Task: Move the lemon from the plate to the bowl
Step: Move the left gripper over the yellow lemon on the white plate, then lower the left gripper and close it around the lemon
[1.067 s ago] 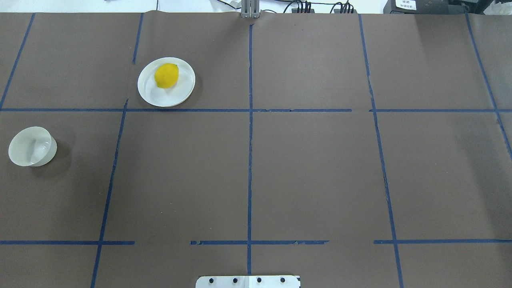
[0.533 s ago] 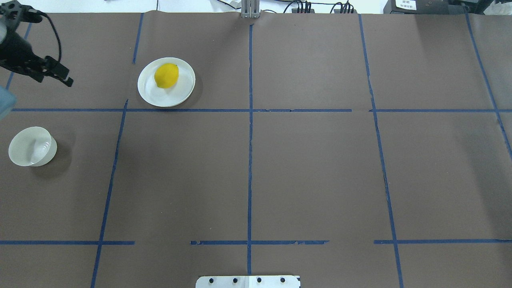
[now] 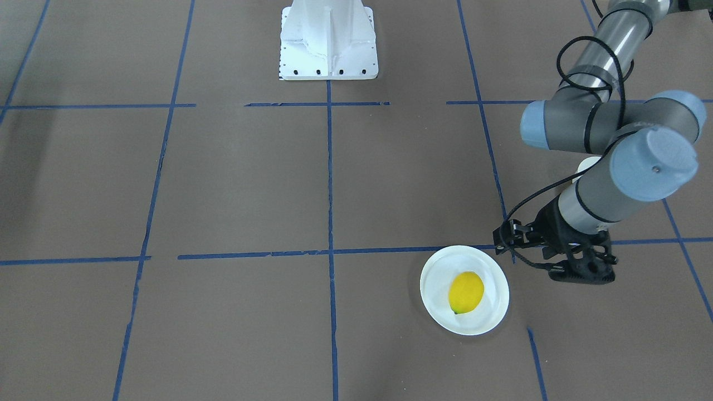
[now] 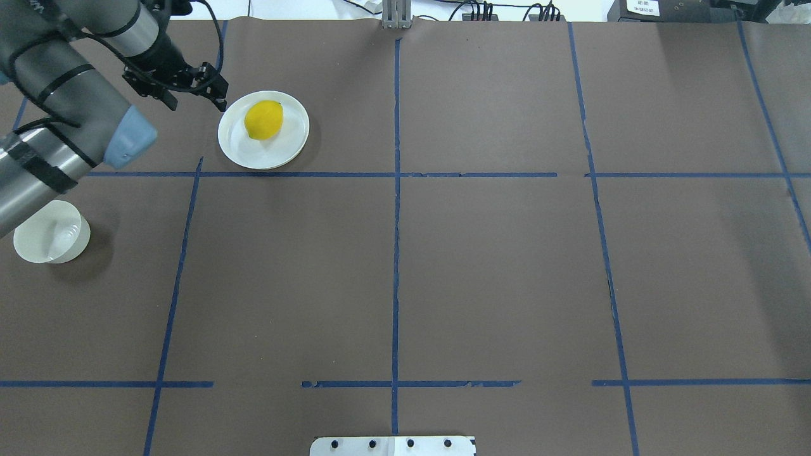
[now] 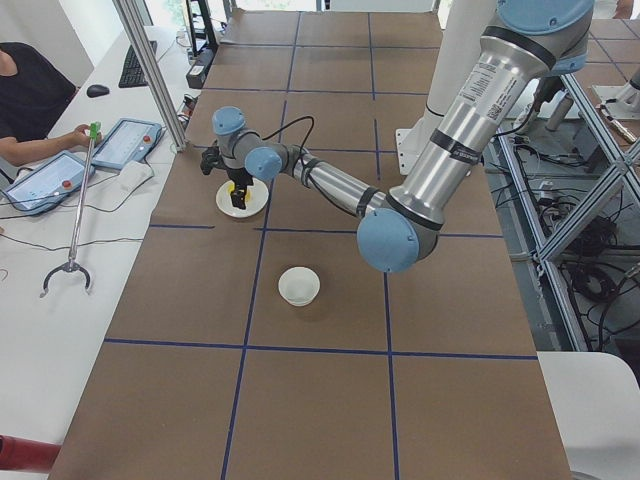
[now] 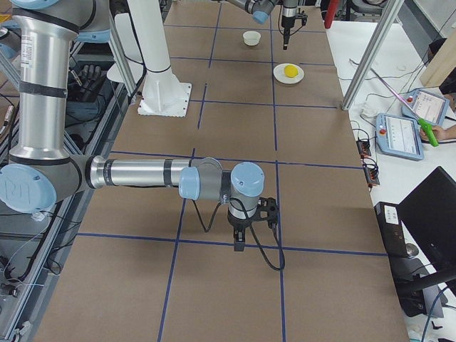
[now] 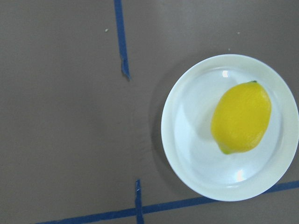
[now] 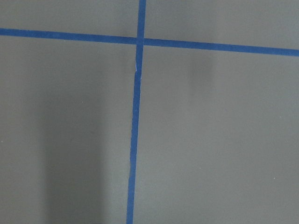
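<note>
The yellow lemon [image 4: 263,120] lies on the flat white plate [image 4: 266,161] at the far left of the table. It also shows in the front view [image 3: 465,292] and the left wrist view [image 7: 241,117]. My left gripper [image 4: 196,101] hangs above the table just beside the plate's left rim, fingers pointing down, spread and empty; in the front view [image 3: 582,274] it is right of the plate [image 3: 434,289]. The small deep bowl [image 4: 51,234] stands near the left edge, partly under my left arm. My right gripper [image 6: 239,239] shows only in the right side view, empty, and I cannot tell whether it is open or closed.
Blue tape lines divide the brown table cover. The robot's white base [image 3: 328,44] stands at mid-table on the robot's side. My left arm's elbow [image 4: 127,136] hangs between plate and bowl. Operators and tablets [image 5: 125,140] are beyond the far edge.
My left arm has come in from the left edge and swung right to the plate's left rim. Lemon, plate and bowl have not moved.
</note>
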`<state>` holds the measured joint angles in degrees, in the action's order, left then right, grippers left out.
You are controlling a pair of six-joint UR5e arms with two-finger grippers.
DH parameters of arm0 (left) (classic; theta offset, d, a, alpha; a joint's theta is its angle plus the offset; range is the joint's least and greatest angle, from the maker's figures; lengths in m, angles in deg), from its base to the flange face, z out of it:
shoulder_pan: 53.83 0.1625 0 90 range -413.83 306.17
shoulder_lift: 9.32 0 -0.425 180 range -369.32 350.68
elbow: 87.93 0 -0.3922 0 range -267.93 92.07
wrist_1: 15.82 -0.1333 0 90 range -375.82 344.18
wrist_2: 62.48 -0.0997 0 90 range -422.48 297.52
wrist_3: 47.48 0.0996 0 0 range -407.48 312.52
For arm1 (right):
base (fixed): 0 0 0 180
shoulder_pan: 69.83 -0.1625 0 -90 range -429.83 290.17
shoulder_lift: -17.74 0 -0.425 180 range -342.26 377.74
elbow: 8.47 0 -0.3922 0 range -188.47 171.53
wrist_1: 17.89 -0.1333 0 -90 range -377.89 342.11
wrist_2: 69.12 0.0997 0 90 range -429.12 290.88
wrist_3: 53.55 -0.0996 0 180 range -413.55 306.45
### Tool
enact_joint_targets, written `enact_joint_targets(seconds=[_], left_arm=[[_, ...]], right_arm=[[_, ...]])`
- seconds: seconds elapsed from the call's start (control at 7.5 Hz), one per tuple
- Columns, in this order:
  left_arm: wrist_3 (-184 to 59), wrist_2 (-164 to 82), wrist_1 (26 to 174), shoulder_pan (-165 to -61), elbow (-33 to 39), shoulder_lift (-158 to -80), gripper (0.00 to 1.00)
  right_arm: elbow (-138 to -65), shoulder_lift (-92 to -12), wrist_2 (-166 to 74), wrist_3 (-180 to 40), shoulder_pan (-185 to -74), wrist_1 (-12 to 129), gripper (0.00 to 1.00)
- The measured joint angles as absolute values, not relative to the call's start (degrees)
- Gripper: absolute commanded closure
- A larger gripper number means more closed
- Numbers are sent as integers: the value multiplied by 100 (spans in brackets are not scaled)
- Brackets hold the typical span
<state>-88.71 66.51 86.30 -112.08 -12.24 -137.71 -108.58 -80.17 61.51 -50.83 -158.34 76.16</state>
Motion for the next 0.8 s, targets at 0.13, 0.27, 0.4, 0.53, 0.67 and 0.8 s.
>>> enact_joint_targets(seconds=[0.13, 0.27, 0.4, 0.53, 0.67, 0.8], left_arm=[[-9011, 6565, 8787, -11120, -1695, -14138, 0], [-9161, 6478, 9081, -11024, -2112, -14373, 0], [-9312, 6364, 9380, -10912, -2454, -14529, 0], [-9399, 6207, 9567, -10803, -2693, -14638, 0], [-9447, 6056, 9718, -10714, -2860, -14695, 0], [-9466, 5974, 9885, -10659, -3016, -14719, 0]], right_arm=[[-10859, -8017, 6152, -5082, -15834, 7615, 0], [-10861, -8017, 6152, -5083, -15834, 7615, 0], [-10860, -8017, 6155, -5083, -15834, 7616, 0], [-10859, -8017, 6156, -5083, -15834, 7616, 0], [-10858, -8017, 6157, -5083, -15834, 7616, 0], [-10858, -8017, 6156, -5083, -15834, 7616, 0]])
